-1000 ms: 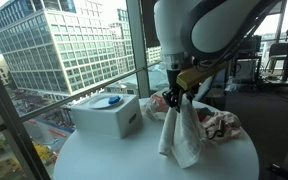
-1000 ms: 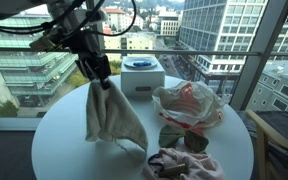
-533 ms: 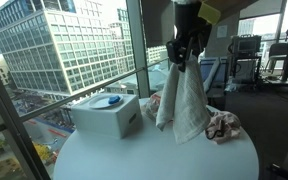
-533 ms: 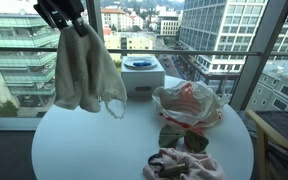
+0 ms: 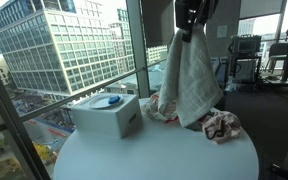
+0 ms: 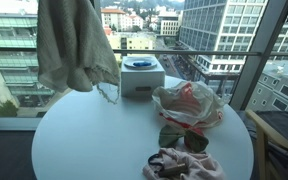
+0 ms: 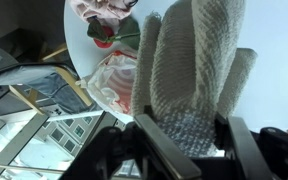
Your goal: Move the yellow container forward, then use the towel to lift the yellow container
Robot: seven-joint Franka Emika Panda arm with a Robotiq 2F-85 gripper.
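I see no yellow container in any view. My gripper (image 5: 191, 18) is shut on the top of a beige knitted towel (image 5: 194, 72) and holds it high above the round white table (image 5: 154, 155). The towel hangs free, clear of the tabletop. In an exterior view the towel (image 6: 74, 45) hangs from the top edge and the gripper is out of frame. In the wrist view the towel (image 7: 189, 65) fills the space between my fingers (image 7: 184, 135).
A white box with a small blue object on top stands by the window. A clear plastic bag with red contents (image 6: 189, 105), a dark green object (image 6: 179, 137) and a pink crumpled cloth (image 6: 184, 163) lie on the table. Windows surround it.
My gripper has risen steadily with the towel. The towel's lower end has left the table and now hangs well above it.
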